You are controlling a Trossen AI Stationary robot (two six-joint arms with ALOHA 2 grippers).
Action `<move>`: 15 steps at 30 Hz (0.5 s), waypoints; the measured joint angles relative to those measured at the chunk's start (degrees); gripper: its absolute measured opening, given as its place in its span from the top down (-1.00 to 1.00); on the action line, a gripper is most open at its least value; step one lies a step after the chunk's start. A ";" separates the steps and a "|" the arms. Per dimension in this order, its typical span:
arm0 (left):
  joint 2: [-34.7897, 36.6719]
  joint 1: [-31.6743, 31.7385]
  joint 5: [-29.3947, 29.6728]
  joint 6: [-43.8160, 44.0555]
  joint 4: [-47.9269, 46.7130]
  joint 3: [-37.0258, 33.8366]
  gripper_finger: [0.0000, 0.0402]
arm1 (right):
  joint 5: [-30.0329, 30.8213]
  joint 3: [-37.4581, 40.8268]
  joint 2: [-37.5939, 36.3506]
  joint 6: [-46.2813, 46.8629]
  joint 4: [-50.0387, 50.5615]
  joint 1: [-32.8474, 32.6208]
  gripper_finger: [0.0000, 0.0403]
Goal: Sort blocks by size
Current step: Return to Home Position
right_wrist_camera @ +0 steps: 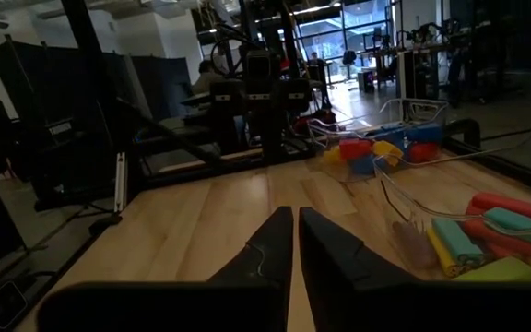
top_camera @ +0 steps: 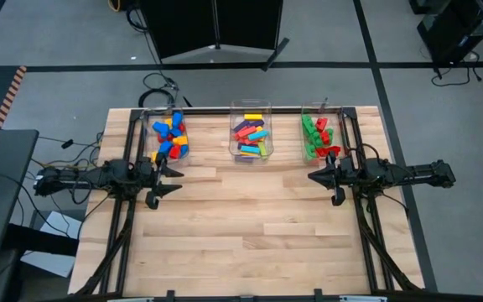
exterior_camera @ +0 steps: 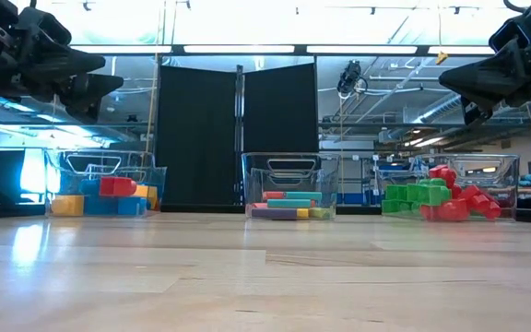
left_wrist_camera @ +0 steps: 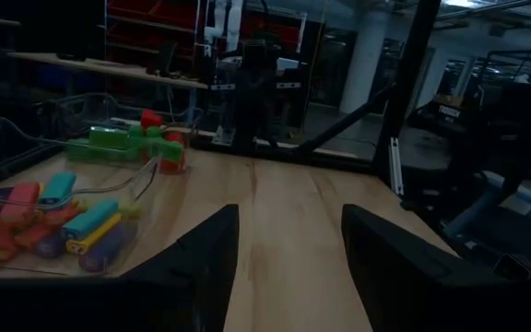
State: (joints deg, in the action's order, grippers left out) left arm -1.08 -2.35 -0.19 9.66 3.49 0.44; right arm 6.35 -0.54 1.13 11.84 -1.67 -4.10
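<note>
All the blocks lie in three clear bins along the table's far edge. The left bin (top_camera: pixel 168 138) holds red, blue and yellow blocks (exterior_camera: pixel 109 195). Long cyan, purple, yellow and red blocks (left_wrist_camera: pixel 53 221) fill the middle bin (top_camera: pixel 251 132). Green and red blocks (exterior_camera: pixel 436 198) sit in the right bin (top_camera: pixel 319 134). My left gripper (top_camera: pixel 174 180) hovers open at the table's left side, pointing level toward the right, with nothing between its fingers (left_wrist_camera: pixel 201 258). My right gripper (top_camera: pixel 313 177) hovers shut at the right side, pointing left, holding nothing (right_wrist_camera: pixel 296 231).
The bare wooden tabletop (top_camera: pixel 250 226) stretches between the two arms and toward the near edge. Black frame rails (top_camera: pixel 124 243) run along both sides of the table. A dark folding panel (exterior_camera: pixel 238 138) stands behind the far edge.
</note>
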 joint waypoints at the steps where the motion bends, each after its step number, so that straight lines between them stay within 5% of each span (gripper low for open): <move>1: 0.00 0.00 0.00 -0.01 0.00 -0.02 0.00 | 0.00 0.00 0.00 0.00 0.00 0.02 0.83; 15: 0.00 0.00 0.02 0.02 0.00 -0.02 0.00 | 0.00 0.00 0.00 0.02 0.00 0.02 0.83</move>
State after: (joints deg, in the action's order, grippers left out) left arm -1.08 -2.35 -0.16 9.67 3.49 0.43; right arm 6.35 -0.54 1.13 11.85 -1.67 -4.08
